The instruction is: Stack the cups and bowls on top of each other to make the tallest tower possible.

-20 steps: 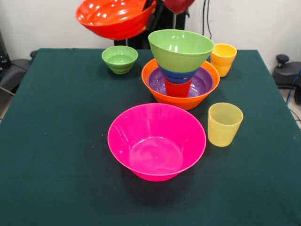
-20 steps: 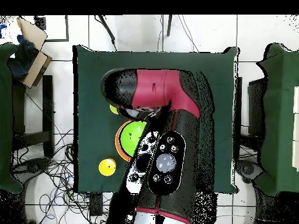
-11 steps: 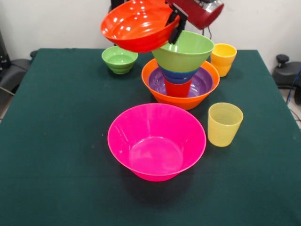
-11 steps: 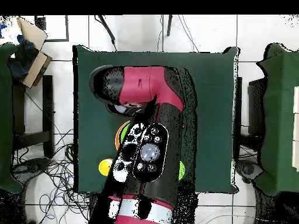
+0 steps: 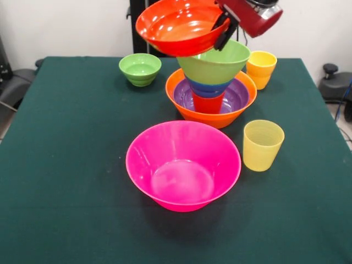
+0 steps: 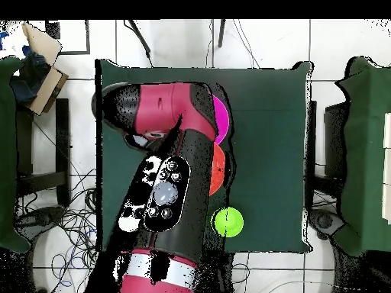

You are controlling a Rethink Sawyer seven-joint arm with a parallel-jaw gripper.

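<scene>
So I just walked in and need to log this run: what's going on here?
The gripper holds a red-orange bowl by its rim, tilted, in the air just above the tower. The tower is a large orange bowl holding a purple bowl, a red-orange cup, a blue bowl and a green bowl on top. Unstacked on the table: a pink bowl, a small green bowl and two yellow cups.
</scene>
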